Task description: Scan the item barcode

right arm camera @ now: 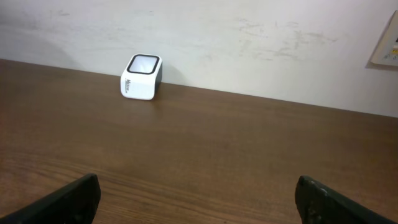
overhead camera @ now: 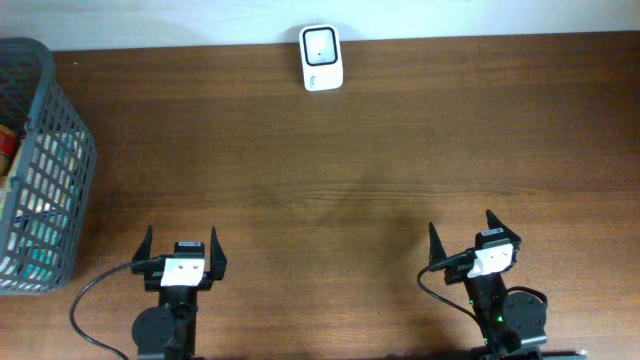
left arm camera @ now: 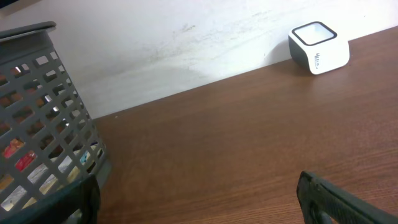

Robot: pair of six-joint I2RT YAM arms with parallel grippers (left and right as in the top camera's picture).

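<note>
A white scanner (overhead camera: pixel 321 58) with a dark window on top stands at the table's far edge, by the wall; it also shows in the left wrist view (left arm camera: pixel 318 48) and the right wrist view (right arm camera: pixel 142 78). Colourful packaged items (left arm camera: pixel 18 158) lie in the grey mesh basket (overhead camera: pixel 45 170) at the far left, mostly hidden by the mesh. My left gripper (overhead camera: pixel 180 238) hovers near the front edge, right of the basket, open and empty (left arm camera: pixel 196 199). My right gripper (overhead camera: pixel 461 224) hovers at the front right, also open and empty (right arm camera: pixel 198 186).
The brown wooden table (overhead camera: pixel 350 170) runs back to a pale wall (right arm camera: pixel 249 37). A wall plate (right arm camera: pixel 388 40) shows at the right wrist view's right edge. The basket (left arm camera: pixel 43 124) stands close to my left gripper's left finger.
</note>
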